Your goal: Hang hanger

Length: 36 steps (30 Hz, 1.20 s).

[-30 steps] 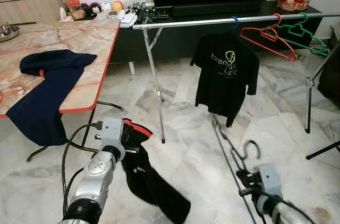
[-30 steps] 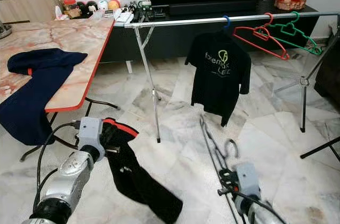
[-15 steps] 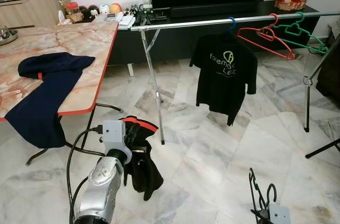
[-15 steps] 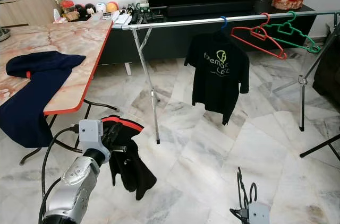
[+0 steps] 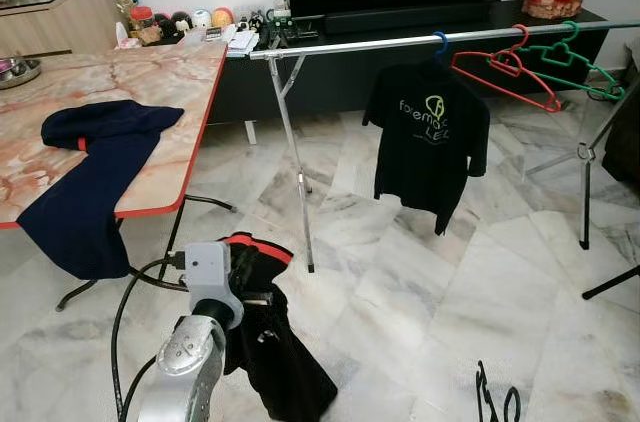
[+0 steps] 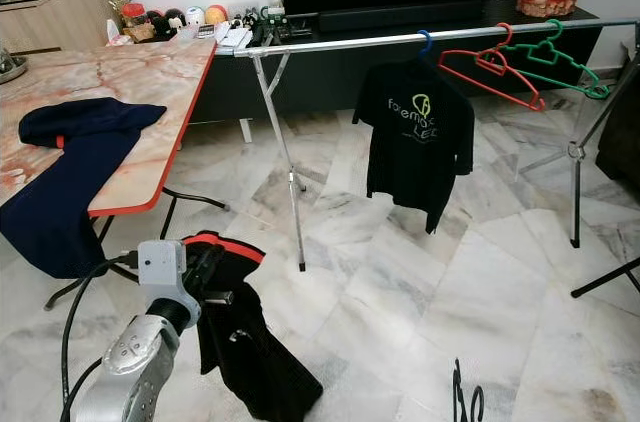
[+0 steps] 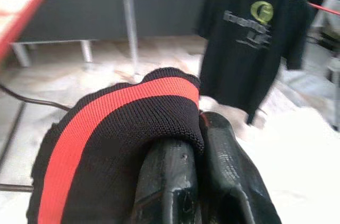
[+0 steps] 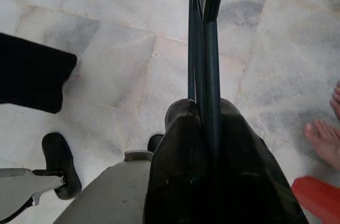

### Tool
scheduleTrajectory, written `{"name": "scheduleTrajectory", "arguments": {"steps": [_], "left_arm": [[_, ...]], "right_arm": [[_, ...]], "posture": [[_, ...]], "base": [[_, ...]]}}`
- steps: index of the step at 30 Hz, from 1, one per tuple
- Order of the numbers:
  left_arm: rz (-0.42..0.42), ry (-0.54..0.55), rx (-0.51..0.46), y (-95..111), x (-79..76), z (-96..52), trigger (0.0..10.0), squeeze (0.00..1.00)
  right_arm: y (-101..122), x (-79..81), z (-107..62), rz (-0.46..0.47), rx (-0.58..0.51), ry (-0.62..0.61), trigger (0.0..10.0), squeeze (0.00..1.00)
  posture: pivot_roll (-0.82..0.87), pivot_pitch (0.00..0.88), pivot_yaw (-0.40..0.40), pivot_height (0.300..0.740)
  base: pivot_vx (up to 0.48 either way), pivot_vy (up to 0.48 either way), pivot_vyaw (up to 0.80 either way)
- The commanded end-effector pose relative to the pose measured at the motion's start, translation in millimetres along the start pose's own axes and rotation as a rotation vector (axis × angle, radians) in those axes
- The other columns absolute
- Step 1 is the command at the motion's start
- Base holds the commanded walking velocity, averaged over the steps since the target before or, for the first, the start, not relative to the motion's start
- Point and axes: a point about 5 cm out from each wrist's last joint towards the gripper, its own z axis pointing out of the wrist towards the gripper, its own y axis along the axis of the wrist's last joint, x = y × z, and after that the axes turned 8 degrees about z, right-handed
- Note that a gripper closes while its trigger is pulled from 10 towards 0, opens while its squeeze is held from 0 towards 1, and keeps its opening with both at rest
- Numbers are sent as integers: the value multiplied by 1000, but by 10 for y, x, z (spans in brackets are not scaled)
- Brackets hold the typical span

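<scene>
Low at the robot's right, the right gripper (image 8: 204,128) pinches a thin black wire hanger (image 5: 497,406), well short of the long silver clothes rail (image 5: 420,39); the left gripper (image 7: 204,144) clamps a black red-banded knit garment (image 5: 270,342). Dressing and hanging look undone

A surface (image 5: 150,82) stands at the left with a garment (image 5: 90,167) draped over its edge. To its right a rail (image 5: 400,40) crosses, carrying a shirt (image 5: 428,142) and, further right, two hangers (image 5: 530,62). Behind the rail sits a cabinet (image 5: 330,62).
</scene>
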Motion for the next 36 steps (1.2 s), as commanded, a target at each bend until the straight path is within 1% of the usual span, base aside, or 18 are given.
{"name": "scheduleTrajectory", "arguments": {"steps": [1, 2, 3, 4, 6, 9, 17, 21, 26, 28, 36], "left_arm": [[16, -4, -42, 105, 10, 3, 10000, 0], [44, 8, -53, 131, 33, 27, 10000, 0], [44, 8, -53, 131, 33, 27, 10000, 0], [42, 65, -54, 155, 99, 78, 10000, 0], [34, 105, -61, 184, 150, 113, 10000, 0], [48, 109, -64, 202, 171, 123, 10000, 0], [35, 92, -52, 173, 145, 135, 10000, 0], [18, 83, -45, 137, 80, 135, 10000, 0], [7, 69, -44, 111, 27, 122, 10000, 0], [25, 60, -43, 110, 26, 121, 10000, 0], [34, 57, -43, 126, 60, 147, 10000, 0]], "right_arm": [[-11, -46, -6, 16, 2, -13, 10000, 0], [-3, -54, -3, 10, 4, -10, 10000, 0], [-3, -54, -3, 10, 4, -10, 10000, 0], [-7, -59, -3, -8, 13, -1, 10000, 0], [-15, -56, -3, -36, 21, 7, 10000, 0], [-32, -52, -7, -41, 25, 12, 10000, 0], [-105, -54, -26, -42, 52, 16, 10000, 0], [-162, -86, -44, -53, 74, 11, 10000, 0], [-187, -86, -52, -54, 80, 13, 10000, 0], [-200, -76, -54, -23, 80, 1, 10000, 0], [-183, -46, -46, -24, 75, 5, 10000, 0]], "posture": [[-9, 46, 83, 740], [-11, 44, 81, 740], [-11, 44, 81, 740], [-8, 38, 72, 740], [-6, 32, 69, 740], [-11, 16, 75, 740], [-31, 0, 88, 740], [-27, 0, 85, 740], [-30, 0, 87, 740], [-30, 0, 90, 740], [-22, 0, 85, 740]], "base": [[0, 0, 0], [0, 0, 0], [0, 0, 0], [0, 0, 0], [0, 0, 0], [0, 0, 488], [0, 0, 800], [0, 0, 800], [0, 0, 756], [0, 0, 0], [0, 0, 0]]}}
